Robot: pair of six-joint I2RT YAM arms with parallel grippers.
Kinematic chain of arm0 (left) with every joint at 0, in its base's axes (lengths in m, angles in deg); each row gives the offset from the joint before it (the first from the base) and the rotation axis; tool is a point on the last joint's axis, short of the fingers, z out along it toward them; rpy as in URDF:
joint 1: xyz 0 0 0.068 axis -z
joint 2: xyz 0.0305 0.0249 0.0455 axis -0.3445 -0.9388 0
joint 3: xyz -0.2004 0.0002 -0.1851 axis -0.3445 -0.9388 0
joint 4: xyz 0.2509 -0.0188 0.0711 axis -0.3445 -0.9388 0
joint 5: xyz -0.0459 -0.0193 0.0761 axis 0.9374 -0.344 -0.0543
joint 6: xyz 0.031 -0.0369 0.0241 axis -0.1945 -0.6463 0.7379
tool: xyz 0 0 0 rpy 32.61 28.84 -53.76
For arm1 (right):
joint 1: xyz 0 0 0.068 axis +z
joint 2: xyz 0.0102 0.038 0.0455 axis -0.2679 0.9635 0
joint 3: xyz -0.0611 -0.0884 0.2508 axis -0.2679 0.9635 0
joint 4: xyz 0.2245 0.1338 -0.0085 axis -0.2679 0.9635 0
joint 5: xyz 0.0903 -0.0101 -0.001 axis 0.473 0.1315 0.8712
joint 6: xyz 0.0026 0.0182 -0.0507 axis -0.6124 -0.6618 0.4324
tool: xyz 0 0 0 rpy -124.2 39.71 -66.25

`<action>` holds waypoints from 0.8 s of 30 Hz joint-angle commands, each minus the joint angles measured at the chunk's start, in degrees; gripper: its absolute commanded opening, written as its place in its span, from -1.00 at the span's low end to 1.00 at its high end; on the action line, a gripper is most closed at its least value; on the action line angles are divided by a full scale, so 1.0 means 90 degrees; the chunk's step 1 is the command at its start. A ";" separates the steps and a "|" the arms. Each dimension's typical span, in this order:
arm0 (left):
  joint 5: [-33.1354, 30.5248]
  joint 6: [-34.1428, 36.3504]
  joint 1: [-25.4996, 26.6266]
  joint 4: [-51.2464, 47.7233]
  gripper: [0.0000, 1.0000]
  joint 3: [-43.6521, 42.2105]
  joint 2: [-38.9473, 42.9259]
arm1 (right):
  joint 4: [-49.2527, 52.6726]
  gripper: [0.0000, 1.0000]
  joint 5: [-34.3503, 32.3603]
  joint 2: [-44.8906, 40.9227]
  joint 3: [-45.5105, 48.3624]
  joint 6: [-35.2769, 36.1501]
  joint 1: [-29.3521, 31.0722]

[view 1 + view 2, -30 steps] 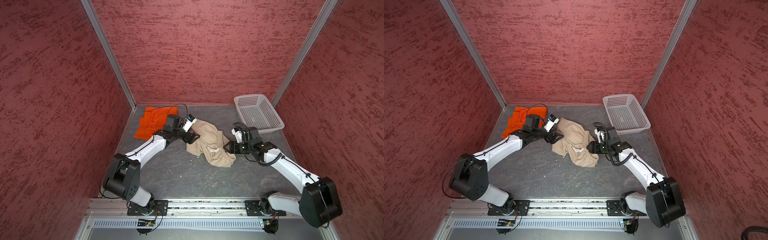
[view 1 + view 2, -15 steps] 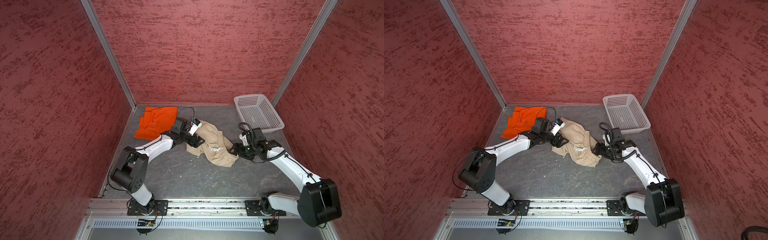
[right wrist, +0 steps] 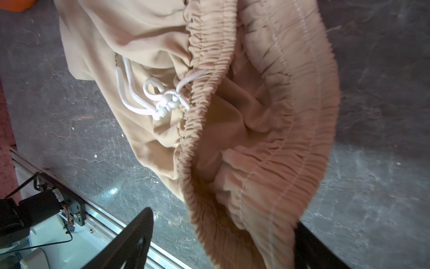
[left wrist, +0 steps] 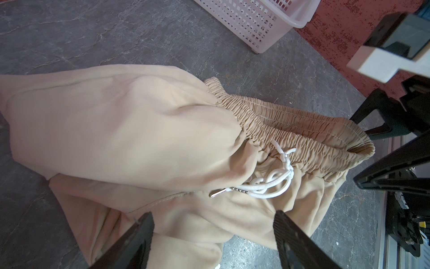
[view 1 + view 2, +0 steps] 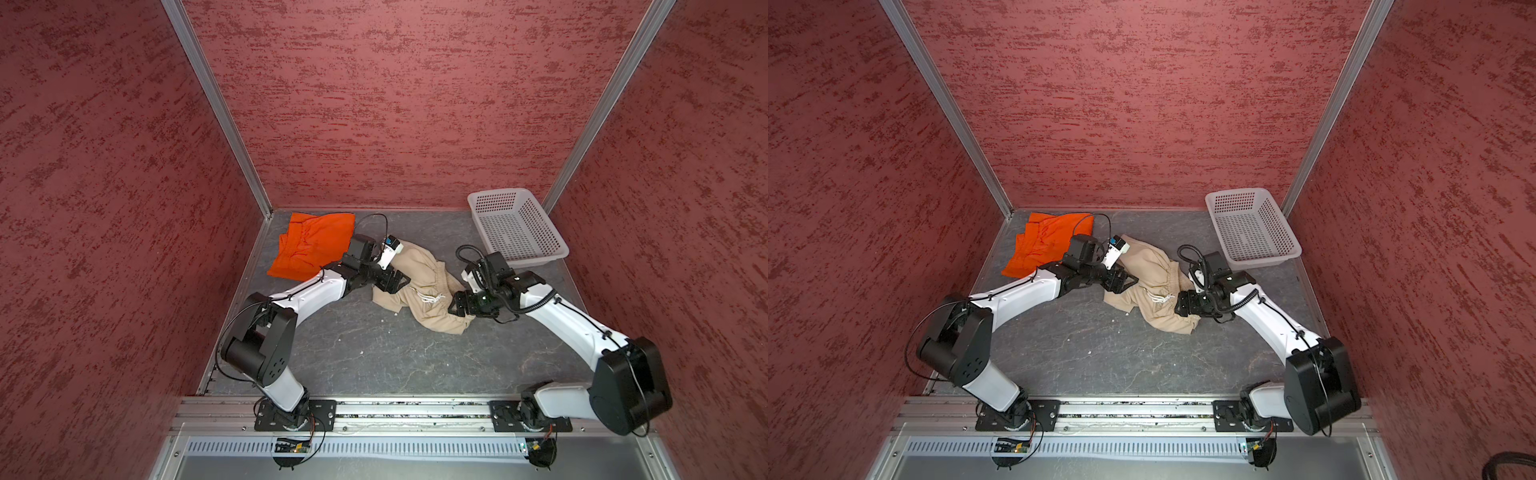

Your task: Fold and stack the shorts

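Note:
The beige shorts [image 5: 419, 286] [image 5: 1154, 286] lie crumpled mid-floor, gathered waistband and white drawstring [image 4: 267, 184] [image 3: 144, 93] showing. My left gripper [image 5: 395, 282] [image 5: 1125, 282] [image 4: 214, 233] is low over their left edge, open, with its fingers [image 4: 139, 237] above the beige cloth. At their right edge my right gripper [image 5: 457, 305] [image 5: 1183, 305] [image 3: 221, 237] is open, the waistband lying loose between its wide jaws. The orange shorts [image 5: 313, 243] [image 5: 1050, 241] lie flat at the back left, partly behind the left arm.
A white perforated basket [image 5: 552, 253] [image 5: 1291, 253] [image 4: 300, 21] stands at the back right by the wall. Red walls enclose the grey floor on three sides. A metal rail [image 5: 415, 409] with both arm bases runs along the front edge.
My left gripper moved only a little, staying over the beige shorts' left edge. The beige shorts stayed about as they were. My right gripper shifted slightly along their right edge.

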State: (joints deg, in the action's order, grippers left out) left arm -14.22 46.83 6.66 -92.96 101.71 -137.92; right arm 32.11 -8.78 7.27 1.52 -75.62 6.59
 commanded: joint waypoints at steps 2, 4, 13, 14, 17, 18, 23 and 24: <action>-0.0080 -0.0051 0.0018 0.0193 0.63 -0.0113 0.0022 | 0.0209 0.64 -0.0660 0.0427 -0.0311 0.0204 0.0295; -0.0103 -0.0058 0.0019 0.0208 0.64 -0.0139 0.0053 | 0.0282 0.48 -0.0884 0.0808 -0.0423 0.0229 0.0434; -0.0432 -0.0032 0.0004 0.0179 0.63 -0.0090 0.0641 | 0.0400 -0.85 -0.0028 0.0757 -0.1935 0.0094 0.0394; -0.0502 -0.0042 0.0002 0.0165 0.64 -0.0039 0.0740 | 0.0321 -0.90 0.0198 0.0736 -0.2269 0.0036 0.0365; -0.0792 -0.0012 -0.0017 0.0107 0.65 0.0133 0.1052 | 0.0075 -0.99 0.0623 0.0773 -0.3305 -0.0111 0.0273; -0.0893 -0.0004 -0.0027 0.0108 0.65 0.0181 0.1149 | -0.0051 -1.00 0.0728 0.0816 -0.3629 -0.0160 0.0240; -0.1532 -0.0027 -0.0179 0.0079 0.67 0.0428 0.1693 | -0.1102 -1.00 0.1326 0.1067 -0.5314 -0.0530 0.0048; -0.1636 -0.0038 -0.0228 0.0077 0.67 0.0483 0.1784 | -0.1284 -1.00 0.1362 0.1129 -0.5607 -0.0618 0.0018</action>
State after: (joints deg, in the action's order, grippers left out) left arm -24.21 46.81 5.67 -92.40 103.94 -124.41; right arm 28.64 -1.30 16.91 -43.12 -78.55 7.53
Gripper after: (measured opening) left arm 0.835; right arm 0.077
